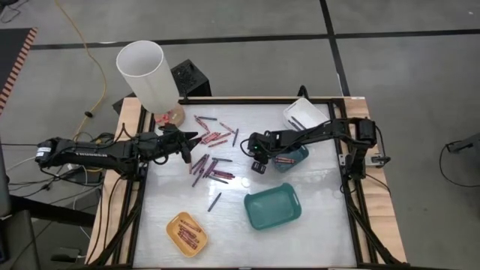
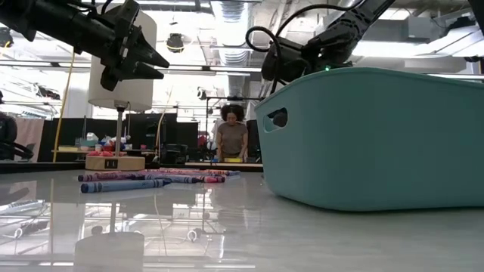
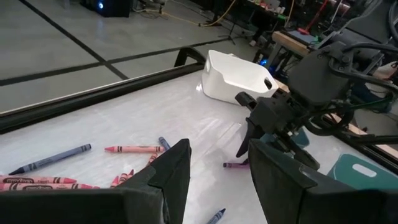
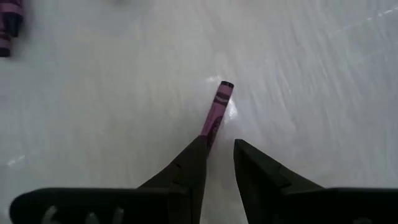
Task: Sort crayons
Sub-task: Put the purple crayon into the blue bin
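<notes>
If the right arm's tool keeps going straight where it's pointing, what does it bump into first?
Probably the purple crayon. The right tool points down at the table, and the crayon lies just ahead of its tips, partly beside one finger. It would likely touch that crayon, then the tabletop; the tool hangs low, close to the table.

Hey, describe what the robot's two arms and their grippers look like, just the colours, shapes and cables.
Both arms are dark, nearly black, built of slim jointed segments with black cables looping along them. The left gripper ends in two dark, pointed, wedge-shaped fingers. The right gripper has the same tapering black fingers below a blocky wrist housing. The left arm shows a small white patch near its base.
</notes>
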Available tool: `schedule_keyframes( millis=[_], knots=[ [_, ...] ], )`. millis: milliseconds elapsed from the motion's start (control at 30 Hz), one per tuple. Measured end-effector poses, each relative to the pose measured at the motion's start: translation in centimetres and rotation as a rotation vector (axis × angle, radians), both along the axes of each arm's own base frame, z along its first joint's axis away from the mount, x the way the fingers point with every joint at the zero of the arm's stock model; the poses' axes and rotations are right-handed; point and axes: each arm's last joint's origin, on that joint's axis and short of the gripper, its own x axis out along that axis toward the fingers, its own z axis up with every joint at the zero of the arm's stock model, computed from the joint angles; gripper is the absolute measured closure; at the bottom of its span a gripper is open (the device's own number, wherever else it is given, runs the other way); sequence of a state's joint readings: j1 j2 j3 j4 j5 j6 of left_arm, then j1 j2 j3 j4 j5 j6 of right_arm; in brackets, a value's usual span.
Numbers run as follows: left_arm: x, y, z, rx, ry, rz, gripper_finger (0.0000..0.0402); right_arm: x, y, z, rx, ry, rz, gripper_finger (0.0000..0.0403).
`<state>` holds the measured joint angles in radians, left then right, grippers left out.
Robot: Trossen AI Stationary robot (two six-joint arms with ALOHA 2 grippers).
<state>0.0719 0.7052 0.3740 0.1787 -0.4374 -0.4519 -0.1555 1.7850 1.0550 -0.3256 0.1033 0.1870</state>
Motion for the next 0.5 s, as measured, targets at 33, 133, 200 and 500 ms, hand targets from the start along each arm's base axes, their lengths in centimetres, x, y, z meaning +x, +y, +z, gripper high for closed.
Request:
schedule_keyframes(
  millis=[33,133,200,500],
  knots=[
    [0.00,0.00,0.00,0.000,0.000,0.001,0.0251,0.03,0.00,0.02,0.001,-0.005,-0.002,0.0288],
    [0.00,0.00,-0.01,0.002,0.002,0.001,0.0251,0.09,-0.14,0.09,0.009,0.005,-0.013,0.0288],
    [0.00,0.00,-0.01,0.002,0.002,0.001,0.0251,0.32,-0.26,0.41,0.006,-0.005,-0.017,0.0288],
    [0.00,-0.02,-0.04,0.001,0.006,-0.007,0.0251,0.63,-0.22,0.98,0.006,-0.018,-0.020,0.0288]
  ],
)
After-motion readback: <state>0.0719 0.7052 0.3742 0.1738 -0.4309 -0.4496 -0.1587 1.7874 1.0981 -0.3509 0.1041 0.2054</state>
